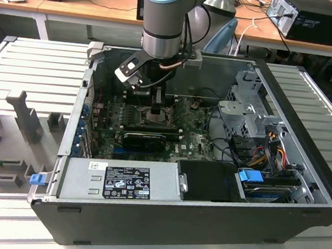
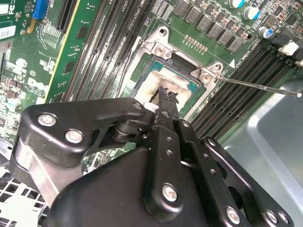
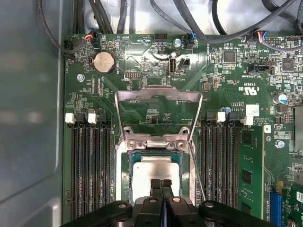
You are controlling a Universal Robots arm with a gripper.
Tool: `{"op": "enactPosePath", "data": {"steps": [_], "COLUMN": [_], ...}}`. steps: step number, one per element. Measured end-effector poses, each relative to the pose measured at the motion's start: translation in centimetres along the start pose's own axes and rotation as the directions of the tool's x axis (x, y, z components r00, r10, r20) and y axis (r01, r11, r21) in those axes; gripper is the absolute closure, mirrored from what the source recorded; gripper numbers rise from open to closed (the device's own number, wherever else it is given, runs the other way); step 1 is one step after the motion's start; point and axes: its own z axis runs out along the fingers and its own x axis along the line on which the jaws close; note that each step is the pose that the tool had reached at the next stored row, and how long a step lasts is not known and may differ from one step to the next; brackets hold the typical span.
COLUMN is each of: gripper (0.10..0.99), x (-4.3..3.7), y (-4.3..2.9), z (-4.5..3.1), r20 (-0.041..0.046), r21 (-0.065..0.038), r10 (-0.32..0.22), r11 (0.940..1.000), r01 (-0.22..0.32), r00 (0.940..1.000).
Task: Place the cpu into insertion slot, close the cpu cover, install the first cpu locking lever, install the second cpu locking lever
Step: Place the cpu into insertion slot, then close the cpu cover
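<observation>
We're looking at a big black computer case lying open on its side, and the grey-and-blue arm reaches straight down into it from above, over the middle of the board. Along the near wall sits the grey power-supply box, and towards the exterior view's right is a metal drive cage with bundled cables. Down on the floor of the case is the green motherboard, with rows of long black memory slots flanking the socket on both sides. Now the cpu cover: a thin grey-silver frame, swung up on its hinge and wide open, the board showing through its window cut-out. Just beside that hinge is the insertion slot, a square socket with a metal frame, and the cpu lies flat inside it, seated, a small square chip with a pale silvery face that catches the light. In the second wrist view that face looks bright against the slot's dark rim. The gripper is right over the chip, its two black fingers pressed together with nothing between them, tips down at the cpu's face near one edge; whether they touch it I can't tell. A thin metal locking lever juts out free to one side of the socket, unlatched. Smallest of all, a silver coin battery sits beyond the open cover.
</observation>
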Motion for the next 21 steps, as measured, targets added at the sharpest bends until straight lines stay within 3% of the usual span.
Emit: {"op": "enactPosePath", "data": {"steps": [19, 21], "gripper": [0.980, 0.980], "x": [0.01, -0.13], "y": [0.08, 0.56], "z": [-1.27, -1.25], "r20": [0.0100, 0.0075], "r21": [0.000, 0.005], "r10": [0.003, 0.003], "r11": [1.0000, 1.0000], "r01": [-0.003, -0.003], "r00": [0.9999, 1.0000]}}
